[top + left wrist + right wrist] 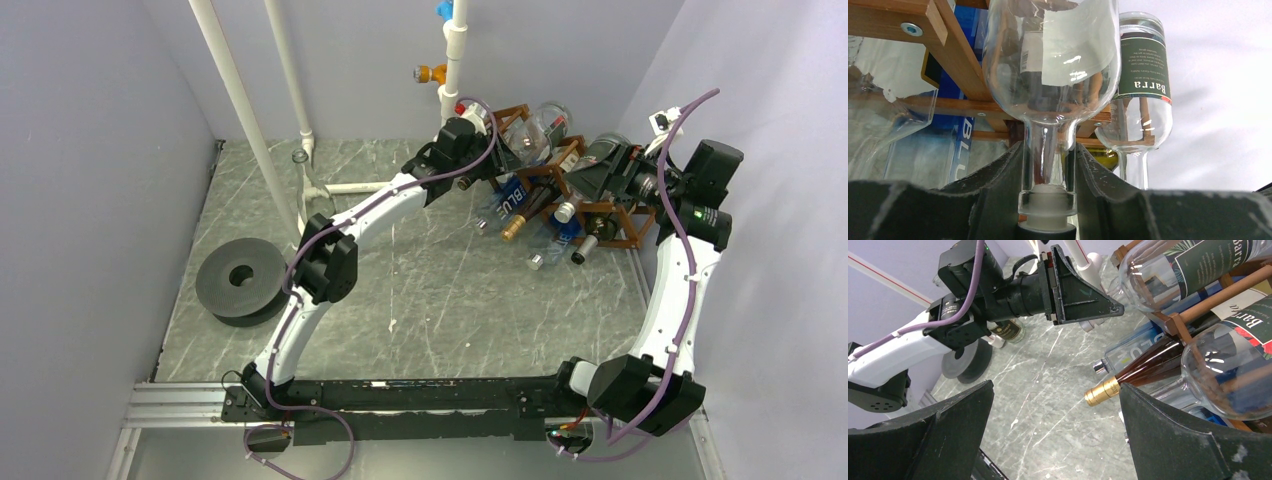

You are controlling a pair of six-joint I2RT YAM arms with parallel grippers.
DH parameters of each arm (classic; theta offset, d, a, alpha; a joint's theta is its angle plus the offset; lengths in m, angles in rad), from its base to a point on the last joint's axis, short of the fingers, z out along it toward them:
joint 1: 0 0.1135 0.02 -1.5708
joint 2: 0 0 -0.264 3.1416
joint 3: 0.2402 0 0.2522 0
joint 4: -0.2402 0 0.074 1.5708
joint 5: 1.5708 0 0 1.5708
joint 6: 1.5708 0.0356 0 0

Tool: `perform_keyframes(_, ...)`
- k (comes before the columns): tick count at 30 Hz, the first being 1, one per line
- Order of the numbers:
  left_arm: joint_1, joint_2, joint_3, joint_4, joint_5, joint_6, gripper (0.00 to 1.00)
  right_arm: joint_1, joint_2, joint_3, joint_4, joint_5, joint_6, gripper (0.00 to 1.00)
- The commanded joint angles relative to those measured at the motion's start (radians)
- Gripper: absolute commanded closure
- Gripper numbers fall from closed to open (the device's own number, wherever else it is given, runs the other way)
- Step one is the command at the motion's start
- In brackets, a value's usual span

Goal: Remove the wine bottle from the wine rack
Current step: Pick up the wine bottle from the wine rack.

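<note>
Bottle (1050,65), clear glass, lies in a cell of the rack (960,65) at the far side of the table (420,300), its neck (1047,145) pointing straight back at my left gripper (1047,172). My fingers (998,180) press the neck from both sides just above the white stopper (1047,200), so I hold the bottle by its neck. Its long axis runs from my wrist through the neck and into the rack, base deepest. I judge the way out is a straight draw back along that line, not sideways: the slats (948,105) hem the shoulder, and a labelled bottle (1143,90) lies just beside it on the right. My right gripper (1055,402) hangs near the rack's other side, jaws wide and empty; the left is the arm on the bottle.
</note>
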Motion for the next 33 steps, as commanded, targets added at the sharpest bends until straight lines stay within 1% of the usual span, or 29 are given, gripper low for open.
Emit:
perform_keyframes(1, 0.003, -0.045, 0.039, 0.022, -0.017, 0.028, 0.96, -0.006, -0.025, 0.013, 0.025, -0.020, 0.009, 0.00)
perform_keyframes(2, 0.005, -0.054, 0.035, 0.031, -0.016, 0.033, 1.00, -0.007, -0.025, 0.013, 0.025, -0.019, 0.009, 0.00)
perform_keyframes(7, 0.009, -0.104, 0.003, 0.075, -0.005, 0.062, 1.00, -0.007, -0.026, 0.009, 0.026, -0.016, 0.007, 0.00)
perform_keyframes(12, 0.009, -0.165, -0.053, 0.162, -0.004, 0.098, 1.00, -0.007, -0.026, 0.001, 0.033, -0.011, 0.009, 0.00)
perform_keyframes(17, 0.018, -0.197, -0.080, 0.189, 0.009, 0.126, 1.00, -0.008, -0.022, 0.004, 0.030, 0.004, 0.002, 0.00)
perform_keyframes(27, 0.022, -0.285, -0.187, 0.250, 0.014, 0.128, 1.00, -0.010, -0.017, -0.006, 0.044, 0.004, 0.014, 0.00)
perform_keyframes(33, 0.023, -0.298, -0.210, 0.244, 0.028, 0.144, 1.00, -0.008, -0.010, -0.013, 0.054, 0.006, 0.015, 0.00)
